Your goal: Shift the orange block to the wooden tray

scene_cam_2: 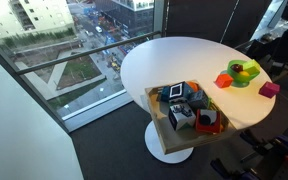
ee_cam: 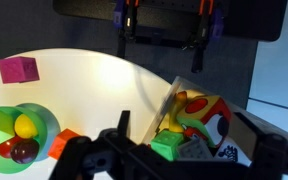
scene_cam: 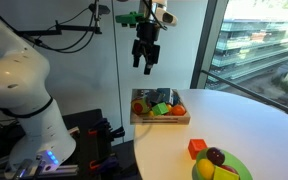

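Observation:
The orange block (scene_cam: 197,148) is a small orange-red cube on the white round table, beside the lime-green bowl (scene_cam: 222,165). It also shows in an exterior view (scene_cam_2: 223,80) and in the wrist view (ee_cam: 66,143). The wooden tray (scene_cam: 160,121) sits at the table's edge and holds several toys; it shows in an exterior view (scene_cam_2: 152,102) and in the wrist view (ee_cam: 170,98). My gripper (scene_cam: 146,62) hangs high above the tray, open and empty. In the wrist view its fingers (ee_cam: 184,140) frame the tray's toys.
A magenta block (scene_cam_2: 269,90) lies near the bowl and shows in the wrist view (ee_cam: 18,68). The green bowl (ee_cam: 46,120) holds toy fruit. The tray holds a multicoloured cube (ee_cam: 206,112), a green block (ee_cam: 170,147) and a round orange-red toy (scene_cam: 179,109). Windows stand behind the table.

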Available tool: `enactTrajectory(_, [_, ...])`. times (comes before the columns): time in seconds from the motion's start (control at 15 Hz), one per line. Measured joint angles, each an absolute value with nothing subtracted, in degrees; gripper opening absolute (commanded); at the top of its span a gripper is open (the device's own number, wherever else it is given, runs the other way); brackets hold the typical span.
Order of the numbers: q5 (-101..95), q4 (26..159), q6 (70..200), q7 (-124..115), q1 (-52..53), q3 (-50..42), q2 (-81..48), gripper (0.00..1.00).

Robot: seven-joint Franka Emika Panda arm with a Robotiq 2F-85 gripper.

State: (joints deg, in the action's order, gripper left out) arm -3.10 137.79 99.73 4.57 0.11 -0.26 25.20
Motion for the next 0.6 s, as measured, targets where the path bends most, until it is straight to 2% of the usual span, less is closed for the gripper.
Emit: enactTrajectory(0.6, [-3.10,137.97,99.73,4.56,-0.24,-0.96,24.84,1.00])
